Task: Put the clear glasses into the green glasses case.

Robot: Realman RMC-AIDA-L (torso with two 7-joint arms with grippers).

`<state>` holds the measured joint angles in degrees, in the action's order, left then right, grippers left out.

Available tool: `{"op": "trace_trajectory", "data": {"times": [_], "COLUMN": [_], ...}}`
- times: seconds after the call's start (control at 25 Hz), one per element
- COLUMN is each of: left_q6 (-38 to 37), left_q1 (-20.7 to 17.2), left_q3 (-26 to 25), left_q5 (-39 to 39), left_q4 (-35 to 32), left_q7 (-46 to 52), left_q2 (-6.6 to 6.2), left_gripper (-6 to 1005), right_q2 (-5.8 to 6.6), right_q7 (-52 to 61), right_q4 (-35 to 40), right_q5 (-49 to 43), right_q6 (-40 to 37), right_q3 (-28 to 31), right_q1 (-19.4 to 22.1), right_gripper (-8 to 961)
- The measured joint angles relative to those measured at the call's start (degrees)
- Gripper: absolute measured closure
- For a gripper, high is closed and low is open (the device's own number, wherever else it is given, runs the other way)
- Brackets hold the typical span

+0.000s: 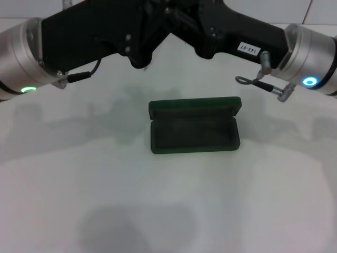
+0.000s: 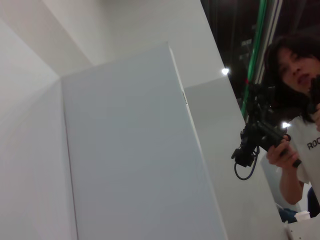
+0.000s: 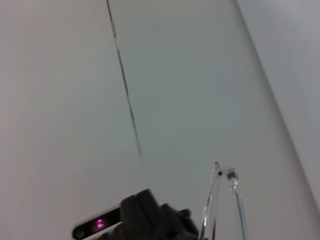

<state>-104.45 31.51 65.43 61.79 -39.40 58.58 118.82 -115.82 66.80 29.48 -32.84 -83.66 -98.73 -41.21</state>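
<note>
The green glasses case [image 1: 194, 126] lies open on the white worktop [image 1: 168, 211] at mid-depth in the head view, its dark inside showing nothing in it and its lid tilted back on the far side. Beyond and above it, both arms are raised and meet near the top middle of that view, well clear of the case. The left hand [image 1: 139, 59] comes in from the left, and whether it is wide, narrow or holding anything cannot be told from these views. The right hand [image 1: 181, 23] reaches in from the right, and its state cannot be told either. The clear glasses [image 3: 220, 202] show only in the right wrist view, as two thin transparent arms rising side by side next to the dark body of a hand, up in the air and away from the case. In the left wrist view, a person [image 2: 295, 130] stands off to the side holding a dark device.
</note>
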Motion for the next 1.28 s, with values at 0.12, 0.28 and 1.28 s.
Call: {"op": "trace_trajectory", "data": {"times": [0.12, 0.28, 1.28], "left_q6": [-0.1, -0.4, -0.1], "left_q1": [-0.3, -1.6, -17.2], "left_q3": [-0.1, -1.1, -25.7], "left_q5": [-0.2, 0.0, 13.2], "left_q4": [-0.2, -0.8, -3.9], "left_q7": [0.4, 1.3, 10.1], "left_q2": [-0.24, -0.85, -5.6], "left_gripper": [977, 977, 976], "right_q2": [0.29, 0.86, 0.73], "right_q7": [-0.2, 0.2, 61.2], "right_q4": [-0.3, 0.2, 58.1], "right_q5": [-0.3, -3.3, -79.7], "right_q6": [0.3, 1.2, -6.0], "right_q3": [1.3, 3.1, 17.6], "right_q1": [0.5, 1.5, 7.4], "right_gripper": [859, 859, 858]}}
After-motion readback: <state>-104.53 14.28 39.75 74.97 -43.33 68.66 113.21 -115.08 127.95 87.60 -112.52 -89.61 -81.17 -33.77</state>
